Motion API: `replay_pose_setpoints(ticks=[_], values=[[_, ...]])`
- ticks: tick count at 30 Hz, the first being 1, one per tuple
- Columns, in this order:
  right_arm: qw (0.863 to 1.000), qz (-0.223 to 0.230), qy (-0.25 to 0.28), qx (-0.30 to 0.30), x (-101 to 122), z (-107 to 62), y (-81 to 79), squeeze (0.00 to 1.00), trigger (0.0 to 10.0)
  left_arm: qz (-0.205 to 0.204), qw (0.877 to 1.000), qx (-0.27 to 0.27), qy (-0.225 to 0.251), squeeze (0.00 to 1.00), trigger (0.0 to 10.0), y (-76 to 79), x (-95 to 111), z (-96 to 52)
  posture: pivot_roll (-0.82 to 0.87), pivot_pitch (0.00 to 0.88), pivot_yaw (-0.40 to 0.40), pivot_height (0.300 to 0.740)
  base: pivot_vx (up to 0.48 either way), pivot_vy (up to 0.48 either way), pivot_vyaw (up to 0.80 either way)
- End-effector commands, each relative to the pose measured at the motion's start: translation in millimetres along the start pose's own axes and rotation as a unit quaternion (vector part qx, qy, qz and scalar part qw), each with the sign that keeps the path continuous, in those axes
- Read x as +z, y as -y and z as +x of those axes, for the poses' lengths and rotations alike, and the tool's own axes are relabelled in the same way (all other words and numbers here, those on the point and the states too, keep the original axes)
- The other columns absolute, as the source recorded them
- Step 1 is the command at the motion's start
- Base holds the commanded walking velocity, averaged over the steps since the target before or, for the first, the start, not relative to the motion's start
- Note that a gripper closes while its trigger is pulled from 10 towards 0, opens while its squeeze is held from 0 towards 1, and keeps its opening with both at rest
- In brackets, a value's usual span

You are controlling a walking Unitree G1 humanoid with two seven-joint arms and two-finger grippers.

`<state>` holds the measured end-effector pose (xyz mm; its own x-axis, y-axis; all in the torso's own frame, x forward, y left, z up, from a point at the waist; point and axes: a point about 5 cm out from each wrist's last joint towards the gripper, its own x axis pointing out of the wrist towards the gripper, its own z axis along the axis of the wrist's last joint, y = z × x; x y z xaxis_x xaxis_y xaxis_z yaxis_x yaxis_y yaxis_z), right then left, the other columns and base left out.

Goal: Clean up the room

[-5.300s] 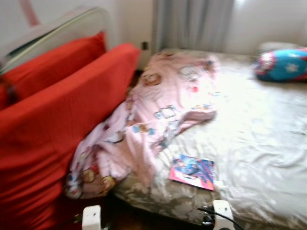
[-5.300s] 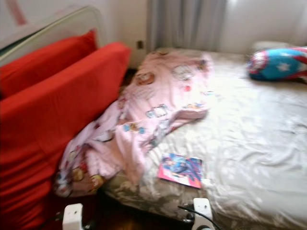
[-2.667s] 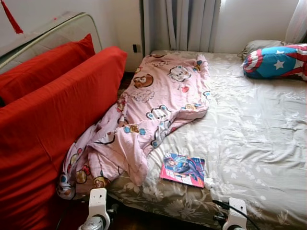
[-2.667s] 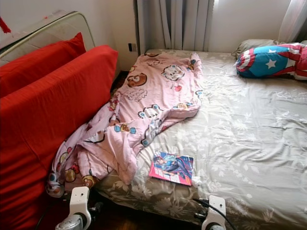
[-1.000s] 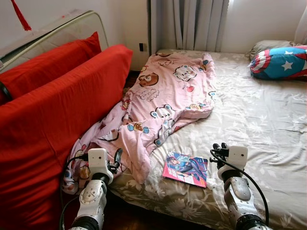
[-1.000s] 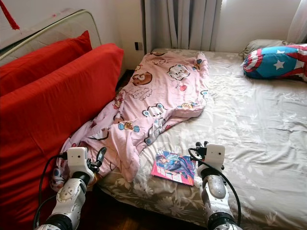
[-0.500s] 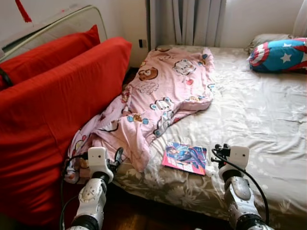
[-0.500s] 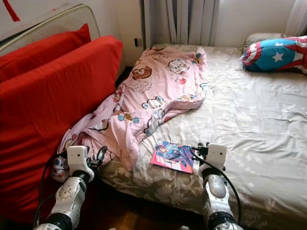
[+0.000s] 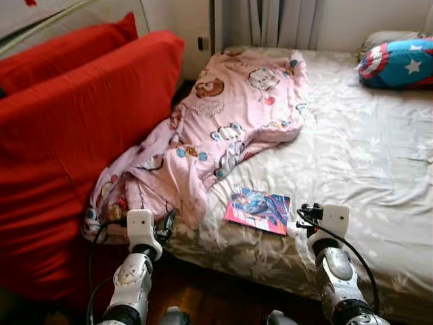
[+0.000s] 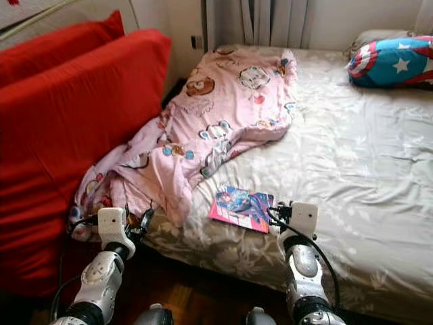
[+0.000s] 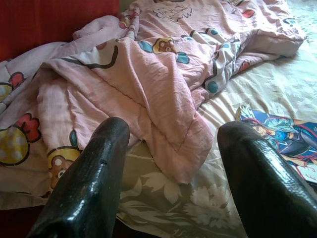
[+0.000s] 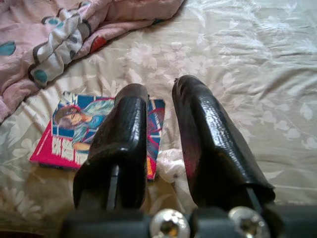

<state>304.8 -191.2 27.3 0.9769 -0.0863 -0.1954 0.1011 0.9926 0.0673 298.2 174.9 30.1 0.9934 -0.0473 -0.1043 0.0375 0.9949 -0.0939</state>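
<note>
A pink cartoon-print blanket (image 9: pixel 223 128) lies rumpled across the left of the bed (image 9: pixel 365 169), and its end hangs over the near left corner. A pink and blue comic book (image 9: pixel 258 210) lies flat near the bed's front edge. My left gripper (image 9: pixel 166 222) is open, low at the bed corner just short of the blanket's hanging end (image 11: pixel 163 124). My right gripper (image 9: pixel 306 214) hovers just right of the comic (image 12: pixel 94 129), its fingers apart with nothing held. A small crumpled white scrap (image 12: pixel 171 166) lies by the comic's near corner.
Big red cushions (image 9: pixel 67 135) lean along the left, close to my left arm. A blue, red and white star pillow (image 9: pixel 399 62) lies at the bed's far right. Grey curtains (image 9: pixel 284 20) hang behind. Dark wooden floor (image 9: pixel 216 298) shows under the bed's front edge.
Both arms rose from the picture's bottom edge to bed height, then held still. The camera tilted down and shifted. The blanket, comic and pillow have stayed put.
</note>
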Motion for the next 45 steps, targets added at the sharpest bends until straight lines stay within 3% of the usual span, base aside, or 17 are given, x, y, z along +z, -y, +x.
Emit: replay_pose_setpoints(ticks=[1,3,32,45], values=[[1.0,-0.004,-0.024,0.007,-6.0,-0.3,-4.9,0.0,10.0,0.003,1.0,0.004,-0.014,0.0,10.0,-3.2,-4.1,-2.0,-0.09,0.089,0.043,0.655,0.0,0.0,0.0],[1.0,-0.006,-0.022,0.009,-6.1,-0.6,-5.9,0.0,10.0,0.002,1.0,0.004,-0.014,0.0,10.0,-3.0,-4.5,-2.1,-0.09,0.089,0.043,0.641,0.0,0.0,0.0],[1.0,0.003,-0.018,0.023,-7.1,-1.7,-10.9,0.0,10.0,-0.003,1.0,0.01,-0.027,0.0,10.0,-6.5,-9.4,-4.5,-0.09,0.097,0.043,0.641,0.0,0.0,0.0],[0.999,0.001,-0.03,0.03,-11.5,-3.3,-12.4,0.0,10.0,-0.007,0.999,0.012,-0.03,0.0,10.0,-6.0,-11.7,-5.7,-0.09,0.101,0.042,0.641,0.275,0.0,0.0]])
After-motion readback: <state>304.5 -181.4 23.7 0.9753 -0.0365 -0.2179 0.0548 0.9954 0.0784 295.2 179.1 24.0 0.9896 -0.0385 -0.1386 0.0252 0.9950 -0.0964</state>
